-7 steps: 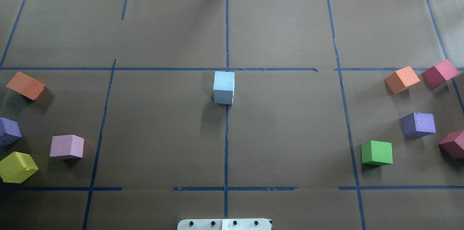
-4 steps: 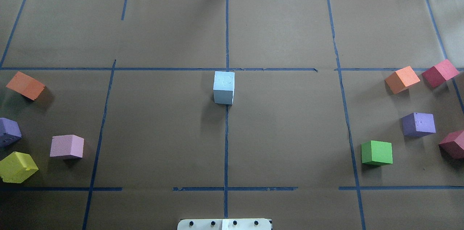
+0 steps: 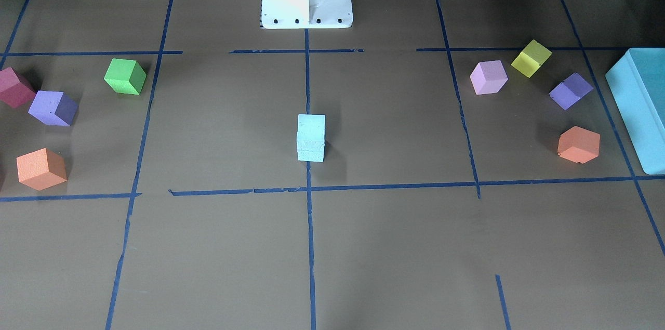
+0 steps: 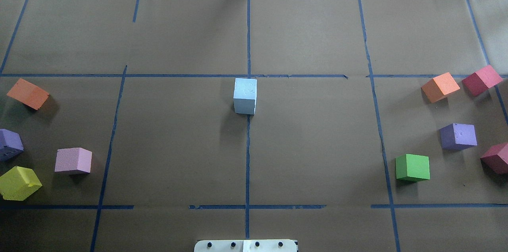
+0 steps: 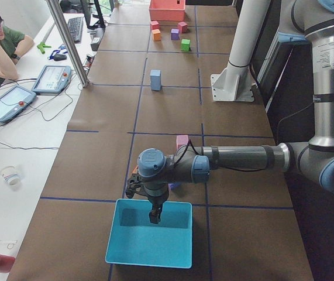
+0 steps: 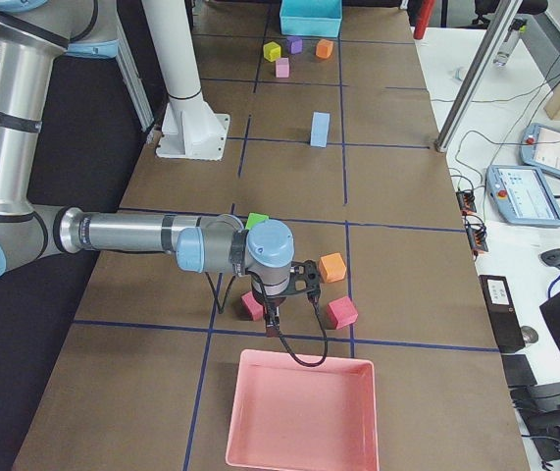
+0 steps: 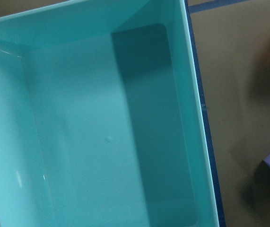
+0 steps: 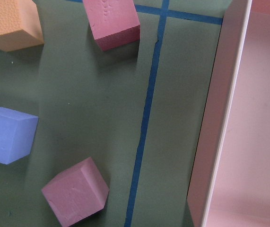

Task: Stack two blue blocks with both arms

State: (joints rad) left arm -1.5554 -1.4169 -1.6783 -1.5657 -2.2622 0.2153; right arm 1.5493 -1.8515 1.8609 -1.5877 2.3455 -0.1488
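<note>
Two pale-blue foam cubes [image 3: 310, 137] sitting stacked on desk [image 3: 395, 127]; left pincer [image 5: 154, 216], right pincer [image 6: 273, 316] hanging aside, leaving stack unobstructed; released or clenched: cannot tell.

The two blue blocks [image 4: 245, 95] stand as one upright stack at the middle of the surface [image 4: 178, 145], midway between its left and right ends, on the centre tape line. Both are small pale-blue foam cubes. The upper block [image 3: 311, 130] sits squarely on the lower block [image 3: 311, 155], sides flush, a thin seam between them. The left arm [image 5: 243, 158] reaches level and low over the left end, the left pincer [image 5: 154, 218] pointing down; the right arm [image 6: 132, 234] does likewise at the right end, the right pincer [image 6: 272, 322] pointing down. Both are well apart from the stack
</note>
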